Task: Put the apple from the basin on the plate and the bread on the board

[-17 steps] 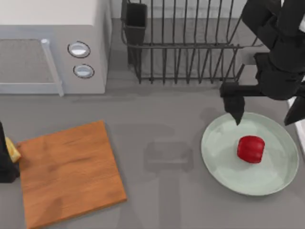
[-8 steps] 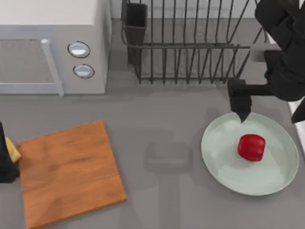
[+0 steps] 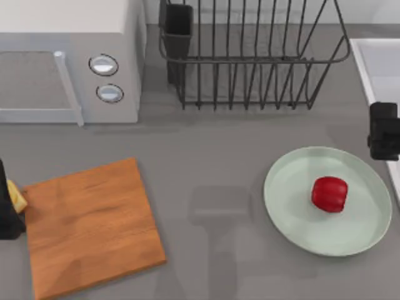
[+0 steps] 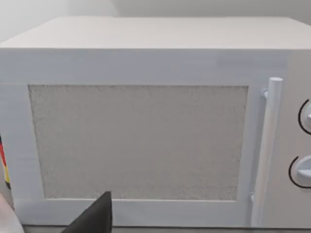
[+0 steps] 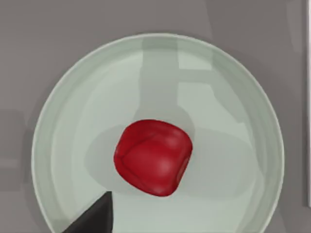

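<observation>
The apple (image 3: 329, 194) is seen resting on the plate (image 3: 294, 220), a little toward the plate's right side, near the tabletop's right edge; in the right wrist view the apple (image 5: 153, 157) sits free of any contact on the plate (image 5: 73, 121). That half of the task is judged done. The right pincer (image 3: 382, 131) is seen at the tabletop's right edge, just beside the basin (image 3: 375, 62) rim and above the plate; whether it is spread or pressed together cannot be told.

The bread (image 3: 16, 197) is found at the tabletop's left edge, just beside the board (image 3: 87, 225) and not yet on it, next to a dark object. The left pincer is not yet pinching the bread and faces the microwave.

The main risk is judged to lie with the bread: being small and lying at the very edge, it could slip out or be set down short, on the tabletop beside the board. The microwave (image 3: 69, 62) stands near behind the left arm and could be struck on a lift. The roundish apple could be rolled off the plate if the right arm brushes it.
</observation>
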Tool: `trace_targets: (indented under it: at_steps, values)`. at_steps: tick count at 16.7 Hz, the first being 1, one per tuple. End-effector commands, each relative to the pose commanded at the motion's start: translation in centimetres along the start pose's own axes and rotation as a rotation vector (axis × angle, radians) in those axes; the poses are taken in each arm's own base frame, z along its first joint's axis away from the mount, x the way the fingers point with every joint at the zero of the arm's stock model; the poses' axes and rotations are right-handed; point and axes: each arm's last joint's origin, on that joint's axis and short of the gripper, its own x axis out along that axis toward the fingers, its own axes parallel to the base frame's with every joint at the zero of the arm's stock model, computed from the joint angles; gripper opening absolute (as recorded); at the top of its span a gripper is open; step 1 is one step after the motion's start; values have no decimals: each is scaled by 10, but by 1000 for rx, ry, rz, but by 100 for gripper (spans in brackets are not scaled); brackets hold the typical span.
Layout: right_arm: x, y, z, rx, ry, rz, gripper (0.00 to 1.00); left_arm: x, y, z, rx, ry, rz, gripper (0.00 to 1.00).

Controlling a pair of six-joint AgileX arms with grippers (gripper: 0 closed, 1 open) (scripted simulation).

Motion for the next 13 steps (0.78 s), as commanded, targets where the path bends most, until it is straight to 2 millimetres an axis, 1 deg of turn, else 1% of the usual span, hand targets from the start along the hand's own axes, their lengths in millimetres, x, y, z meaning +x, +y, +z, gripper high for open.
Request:
trace_targets:
  at_steps: [3,5,6,9,11,13]
  values:
    - [-21,-24,-40,-14,-251,23,100,0,0,0,0,0,0,100]
    - [-27,-38,-71,-29,-437,24,100,0,0,0,0,0,0,100]
    - [-27,-44,-86,-38,-529,19,100,0,0,0,0,0,0,100]
    - [-14,-59,-124,-66,-770,-14,100,0,0,0,0,0,0,100]
    - [0,-66,-141,-83,-889,-45,100,0,0,0,0,0,0,100]
    - [12,-71,-151,-98,-977,-74,100,0,0,0,0,0,0,100]
